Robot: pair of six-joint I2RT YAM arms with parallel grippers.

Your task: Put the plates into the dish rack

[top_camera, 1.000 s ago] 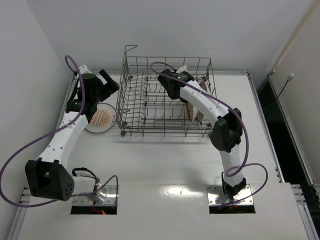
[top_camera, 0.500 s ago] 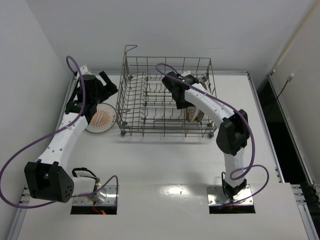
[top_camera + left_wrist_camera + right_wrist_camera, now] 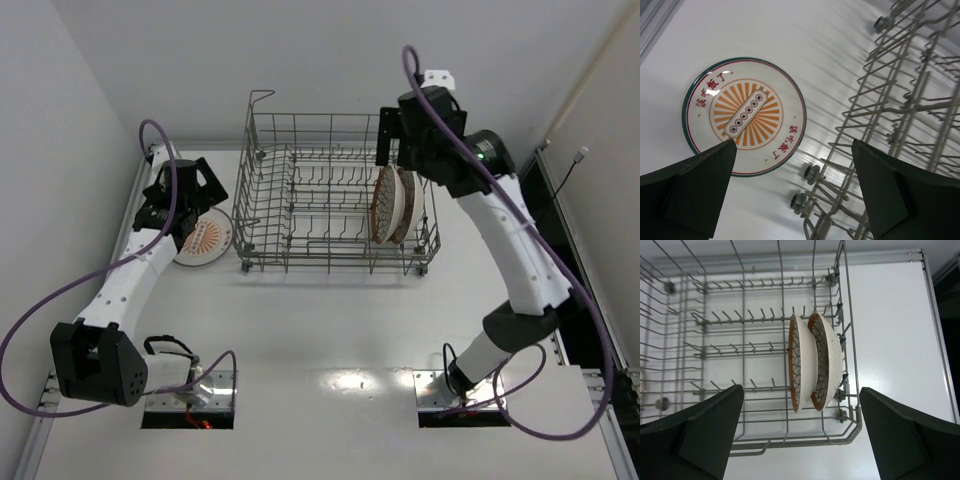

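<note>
From the top camera, the dish rack (image 3: 335,262) sits in the upper middle of the frame with its long axis running left to right. Two brown-rimmed plates (image 3: 390,205) stand on edge at its right end, their rims running top to bottom and their faces turned left and right. The sunburst plate (image 3: 203,238) lies flat on the surface (image 3: 330,330) just left of the rack. The right claw (image 3: 395,150), which a second ago reached down into the rack at those plates, has risen to the upper right above the rack's far corner, well apart from them. The left claw (image 3: 195,200) has dropped slightly toward the sunburst plate and hangs over its upper edge.

The left wrist camera shows the left claw (image 3: 794,145) released, its fingers spread wide. The sunburst plate (image 3: 745,117) lies face up in the left half, its centre bar slanting from lower left to upper right. Rack wires (image 3: 900,100) fill the right side.

The right wrist camera shows the right claw (image 3: 801,389) released and holding nothing. The brown-rimmed plates (image 3: 797,362) stand side by side between the tines near the rack's (image 3: 740,347) right wall, patterned faces turned left, far below the spread fingers.
</note>
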